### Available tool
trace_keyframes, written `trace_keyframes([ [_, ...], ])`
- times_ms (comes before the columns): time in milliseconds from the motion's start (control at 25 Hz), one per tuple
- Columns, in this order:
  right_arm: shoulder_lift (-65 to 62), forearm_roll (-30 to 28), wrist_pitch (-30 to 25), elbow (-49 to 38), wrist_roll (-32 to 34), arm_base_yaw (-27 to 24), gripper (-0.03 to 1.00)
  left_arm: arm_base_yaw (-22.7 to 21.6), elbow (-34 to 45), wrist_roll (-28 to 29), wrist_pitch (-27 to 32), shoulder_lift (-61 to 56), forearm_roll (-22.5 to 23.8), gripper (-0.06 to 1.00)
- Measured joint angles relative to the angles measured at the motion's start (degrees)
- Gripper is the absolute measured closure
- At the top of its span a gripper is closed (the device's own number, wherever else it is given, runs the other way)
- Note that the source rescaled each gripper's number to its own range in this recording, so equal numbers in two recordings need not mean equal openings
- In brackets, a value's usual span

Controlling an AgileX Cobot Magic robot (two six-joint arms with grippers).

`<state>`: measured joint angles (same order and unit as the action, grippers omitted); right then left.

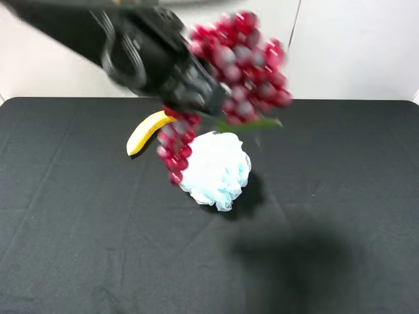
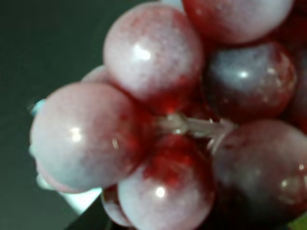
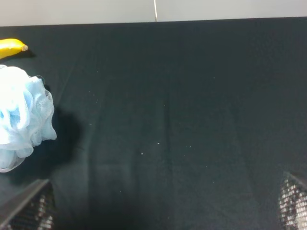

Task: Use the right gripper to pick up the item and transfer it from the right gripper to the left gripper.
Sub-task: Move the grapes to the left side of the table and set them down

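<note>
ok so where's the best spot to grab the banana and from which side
Grip the banana around mid-body, coming from straight above with the jaws across its narrow width. It lies flat on the black table, long and curved, and its far end is hidden behind the grapes, so the middle is probably the safest hold.

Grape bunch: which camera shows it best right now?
Exterior high: the whole grape bunch shows, held above the table, though motion-blurred. Left wrist shows only a few grapes in extreme close-up. Right wrist shows none of it.
</note>
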<state>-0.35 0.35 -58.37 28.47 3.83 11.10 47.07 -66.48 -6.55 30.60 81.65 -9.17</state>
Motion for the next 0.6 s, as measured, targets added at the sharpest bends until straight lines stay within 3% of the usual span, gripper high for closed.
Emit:
trace_keyframes([
  [320,0.0,0.0,0.0,0.0,0.0,0.0,-0.03,-17.6,-2.6,1.4,10.8,0.0,0.7,0.94],
  [600,0.0,0.0,0.0,0.0,0.0,0.0,-0.03,-30.2,-2.6,1.5,15.9,3.0,3.5,0.94],
])
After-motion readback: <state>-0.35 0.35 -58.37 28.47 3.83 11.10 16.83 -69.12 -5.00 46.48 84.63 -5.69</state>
